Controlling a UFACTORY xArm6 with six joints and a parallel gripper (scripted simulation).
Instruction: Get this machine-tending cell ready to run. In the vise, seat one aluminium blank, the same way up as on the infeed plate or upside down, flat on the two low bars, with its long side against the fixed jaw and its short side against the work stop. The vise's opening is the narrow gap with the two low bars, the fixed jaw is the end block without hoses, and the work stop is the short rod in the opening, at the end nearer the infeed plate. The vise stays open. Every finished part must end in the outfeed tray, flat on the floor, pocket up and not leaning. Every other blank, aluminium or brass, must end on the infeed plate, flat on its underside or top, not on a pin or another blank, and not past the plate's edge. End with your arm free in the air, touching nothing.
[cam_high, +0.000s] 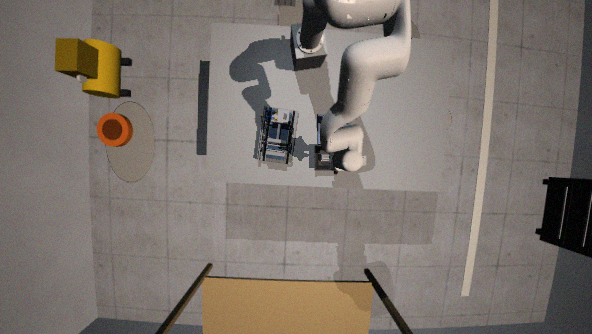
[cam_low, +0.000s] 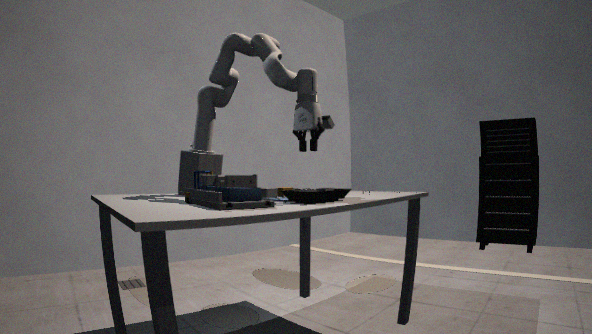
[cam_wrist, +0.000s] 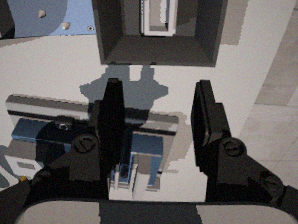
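Observation:
My gripper (cam_low: 307, 145) hangs in the air well above the dark outfeed tray (cam_low: 315, 194). In the wrist view the fingers stand apart with nothing between them. The tray lies below and ahead, with one finished part (cam_wrist: 160, 8) flat on its floor, pocket up. The vise (cam_wrist: 93, 123) with its blue parts and low bars lies under the fingers; it also shows on the table in the side view (cam_low: 225, 195) and from above (cam_high: 277, 135). A corner of the blue infeed plate (cam_wrist: 47, 3) with pins shows at the upper left. The arm hides most of the tray from above.
The arm's base pedestal (cam_low: 200, 170) stands behind the vise. A black cabinet (cam_low: 507, 182) stands far right on the floor. A yellow machine (cam_high: 90, 65) and an orange bucket (cam_high: 115, 129) stand off the table to the left.

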